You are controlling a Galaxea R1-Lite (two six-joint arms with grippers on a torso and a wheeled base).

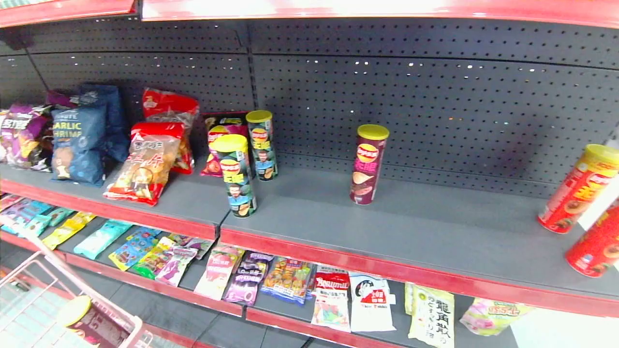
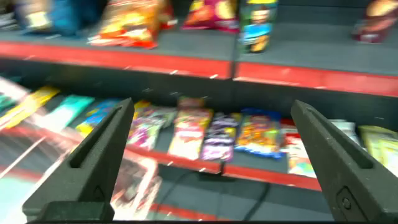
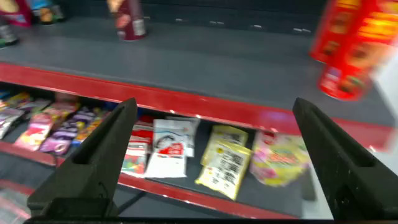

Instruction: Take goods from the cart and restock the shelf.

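The grey shelf (image 1: 425, 227) with a red front edge holds a maroon chip can (image 1: 367, 164) with a yellow lid, standing upright near its middle. Two green cans (image 1: 237, 176) stand to its left, and two red cans (image 1: 578, 188) lean at the far right. In the pink wire cart (image 1: 29, 290) at the lower left lies another maroon can (image 1: 92, 321). My left gripper (image 2: 211, 106) is open and holds nothing, facing the lower shelf's snack packets (image 2: 211, 134). My right gripper (image 3: 214, 102) is also open and holds nothing, below the shelf's front edge (image 3: 186, 102), with the red cans (image 3: 354, 43) beyond.
Chip bags (image 1: 145, 164) in blue, purple and red crowd the shelf's left part. The lower shelf carries a row of flat snack packets (image 1: 290, 280). A perforated back panel (image 1: 435, 96) closes the shelf behind. Bare shelf lies between the maroon can and the red cans.
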